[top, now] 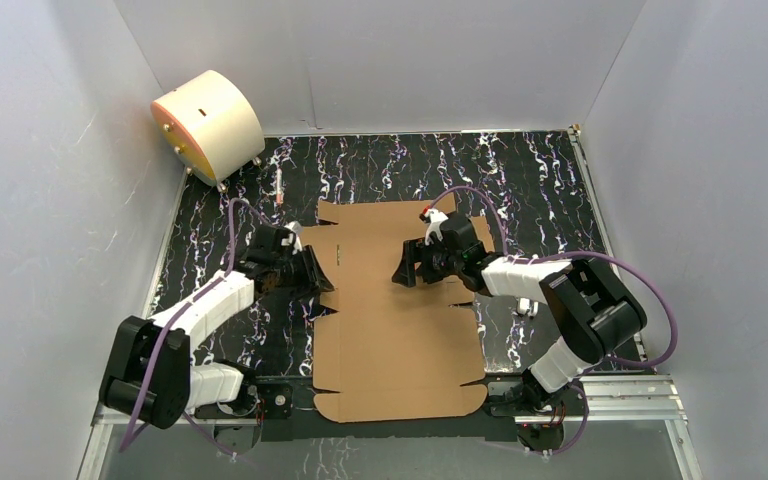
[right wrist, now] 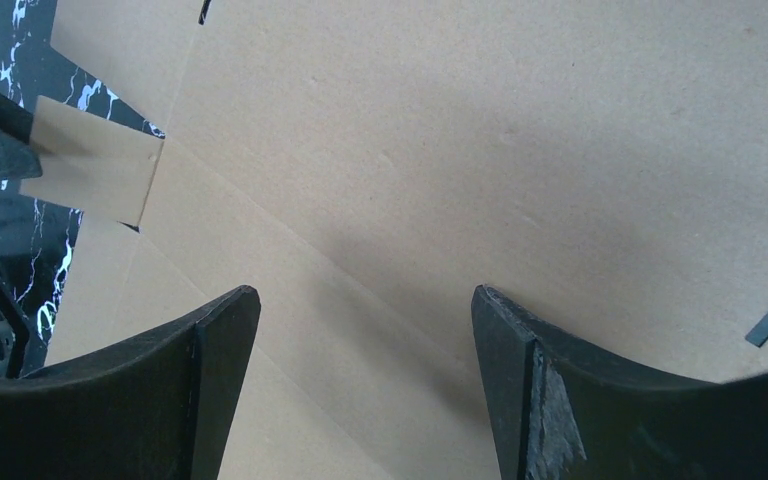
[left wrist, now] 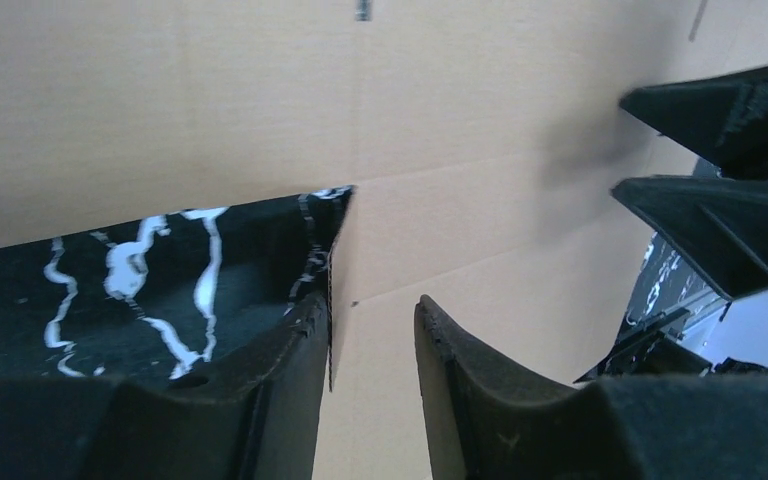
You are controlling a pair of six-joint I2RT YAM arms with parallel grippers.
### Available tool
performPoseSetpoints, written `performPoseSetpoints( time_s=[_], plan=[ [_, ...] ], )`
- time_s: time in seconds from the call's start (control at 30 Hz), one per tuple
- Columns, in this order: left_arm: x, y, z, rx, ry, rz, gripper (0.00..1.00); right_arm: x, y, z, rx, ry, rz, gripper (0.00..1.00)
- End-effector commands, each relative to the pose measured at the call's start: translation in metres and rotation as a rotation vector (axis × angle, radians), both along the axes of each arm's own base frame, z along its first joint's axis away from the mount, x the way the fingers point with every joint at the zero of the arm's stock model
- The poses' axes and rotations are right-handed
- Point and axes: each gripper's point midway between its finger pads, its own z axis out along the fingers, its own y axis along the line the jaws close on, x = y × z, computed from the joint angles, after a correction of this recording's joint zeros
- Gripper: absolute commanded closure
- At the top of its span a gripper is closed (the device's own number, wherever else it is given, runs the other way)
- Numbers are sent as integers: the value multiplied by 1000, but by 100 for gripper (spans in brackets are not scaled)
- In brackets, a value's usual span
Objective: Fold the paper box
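The paper box (top: 390, 300) is a brown die-cut cardboard sheet lying flat on the black marbled table. My left gripper (top: 322, 272) is open at the sheet's left edge. In the left wrist view (left wrist: 370, 315) a raised flap edge (left wrist: 332, 300) stands just inside its left finger, with cardboard (left wrist: 460, 120) filling the gap. My right gripper (top: 403, 270) is open and empty, low over the sheet's middle. The right wrist view (right wrist: 365, 305) shows flat cardboard (right wrist: 460, 130) with a crease between its fingers. The two grippers face each other.
A cream drum with an orange face (top: 208, 122) sits at the back left corner. A thin stick (top: 278, 185) lies behind the sheet. A small white object (top: 526, 306) lies under the right arm. Grey walls stand on three sides, and a metal rail (top: 620, 400) runs along the near edge.
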Motion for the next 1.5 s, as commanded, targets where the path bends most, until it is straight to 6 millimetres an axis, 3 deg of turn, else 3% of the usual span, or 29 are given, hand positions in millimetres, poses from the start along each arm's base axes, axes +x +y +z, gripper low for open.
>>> performPoseSetpoints(
  time_s=[0.0, 0.17, 0.6, 0.83, 1.0, 1.17, 1.33, 1.47],
  plan=[
    [7, -16, 30, -8, -70, -43, 65, -2, 5, -3, -8, 4, -2, 14],
    [8, -28, 40, -18, -90, -71, 58, -2, 4, -6, -19, 10, -14, 15],
    [0, -68, 31, -4, -86, -160, 55, 1, 4, -9, -37, 8, -34, 15],
    [-1, -68, 23, 27, -89, -172, 54, 3, 6, -7, -37, 2, -33, 16],
    [9, -56, 37, 89, -162, -146, 50, 7, 7, 6, -25, -24, -33, 16],
    [19, -43, 51, 165, -227, -132, 43, 13, 10, 31, -1, -80, -32, 14],
    [28, -37, 81, 184, -315, -117, 36, 21, -7, 53, -58, -149, -84, 7],
    [28, -45, 93, 147, -329, -148, 31, 21, -25, 64, -113, -187, -128, 2]
  ],
)
